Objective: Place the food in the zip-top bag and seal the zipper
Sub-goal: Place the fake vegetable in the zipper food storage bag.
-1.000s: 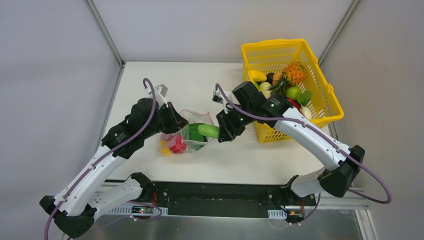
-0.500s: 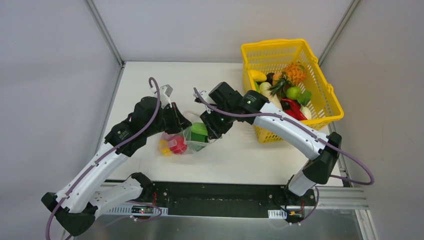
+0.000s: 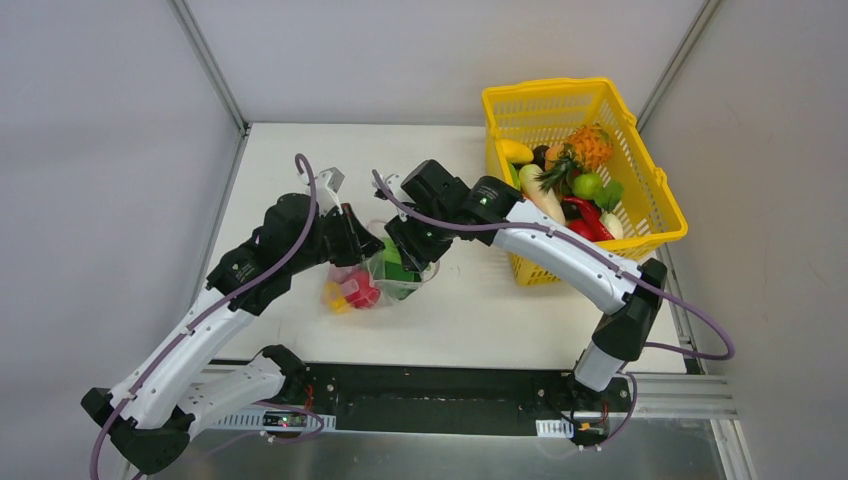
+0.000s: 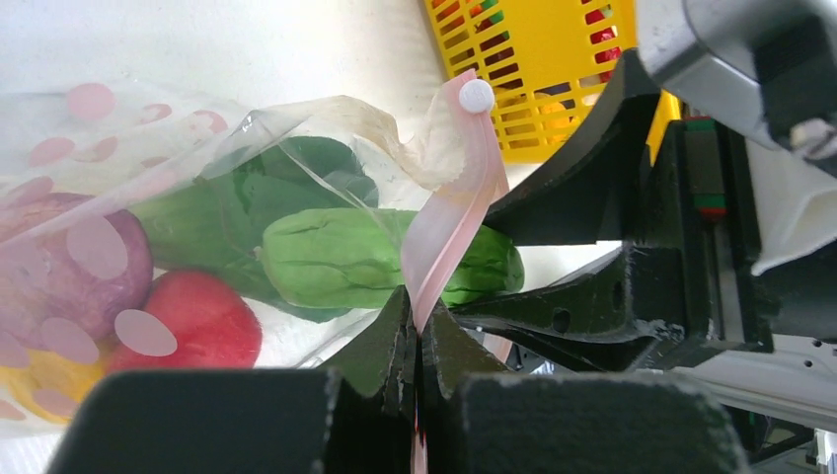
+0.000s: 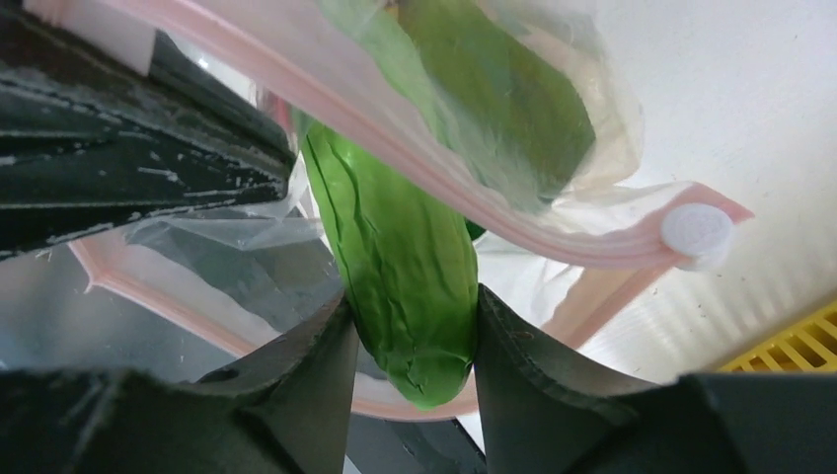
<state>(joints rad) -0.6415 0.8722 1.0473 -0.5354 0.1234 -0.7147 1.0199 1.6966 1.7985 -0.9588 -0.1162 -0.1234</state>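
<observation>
In the lower centre of the left wrist view the zip-top bag (image 4: 118, 128) is held open, its zipper (image 4: 444, 237) pinched by the left gripper (image 4: 417, 334), while a green cucumber (image 5: 400, 247), between the right gripper's fingers, is partway through the mouth, so a release deeper inside is judged next.

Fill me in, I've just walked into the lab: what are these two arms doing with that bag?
The left gripper is shut on the pink zipper strip of the clear, pink-dotted plastic bag, holding its mouth open. The right gripper has its opening fingers around a green toy cucumber whose far end is inside that mouth. A red toy fruit and other pieces lie in the bag; more toy food sits in the yellow lattice basket. The zipper is not yet sealed.
</observation>
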